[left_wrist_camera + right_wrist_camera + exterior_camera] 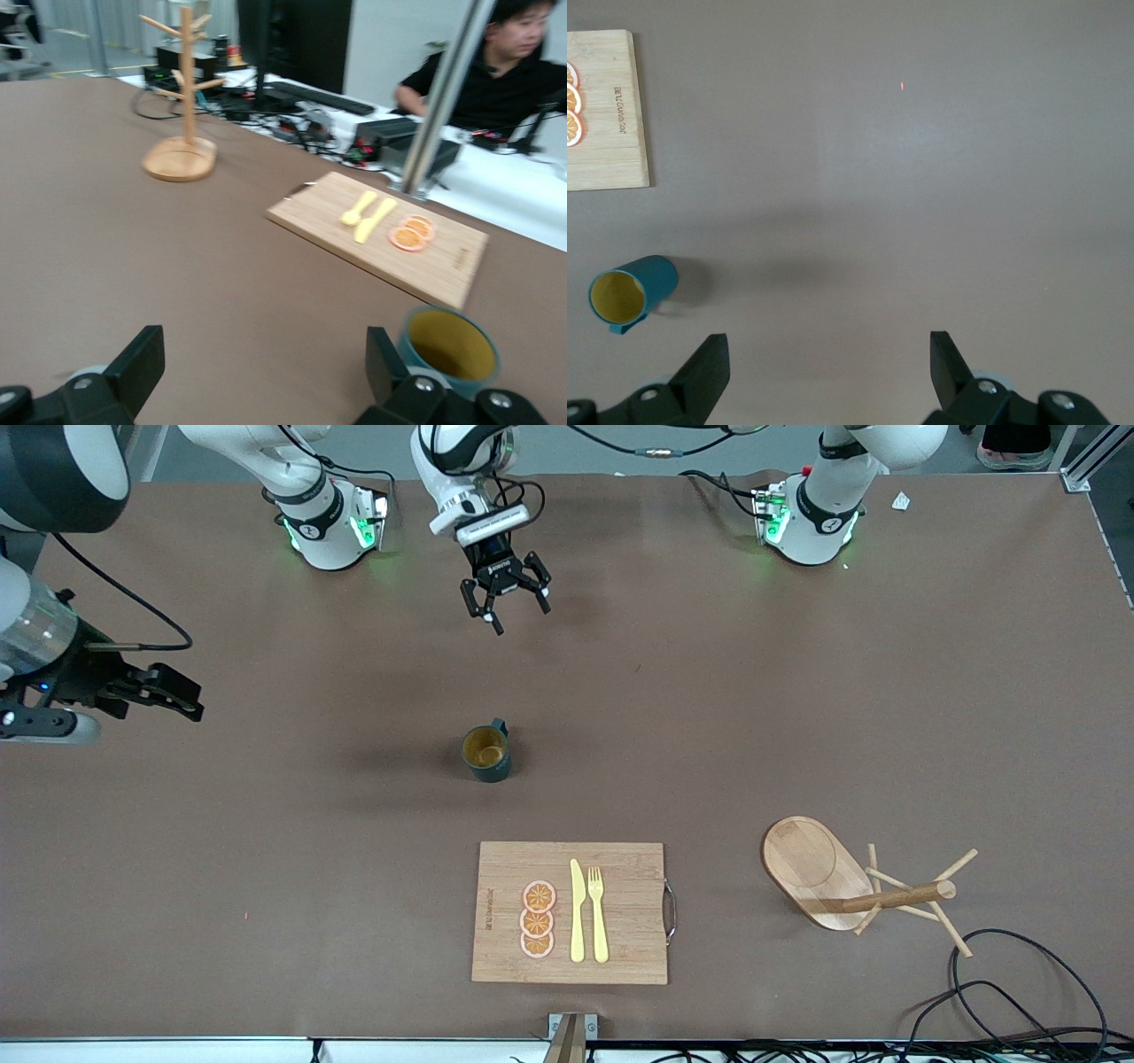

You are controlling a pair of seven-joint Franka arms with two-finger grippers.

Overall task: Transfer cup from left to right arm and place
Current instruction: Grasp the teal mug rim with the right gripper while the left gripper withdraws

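The dark teal cup [487, 755] stands upright in the middle of the table, tan-yellow inside, its handle toward the robots' bases. My left gripper [507, 613] hangs open and empty over the bare table between the bases and the cup. In the left wrist view the cup [450, 345] sits just past one finger of the left gripper [263, 363], outside the jaws. My right gripper [197, 698] is open and empty, high over the right arm's end of the table. In the right wrist view the cup [631, 290] lies well off to one side of the right gripper [828, 359].
A wooden cutting board [629, 903] with a yellow knife, a fork and orange slices lies nearer the front camera than the cup. A wooden mug tree [819, 868] stands toward the left arm's end. Black cables [1019, 992] trail at that front corner.
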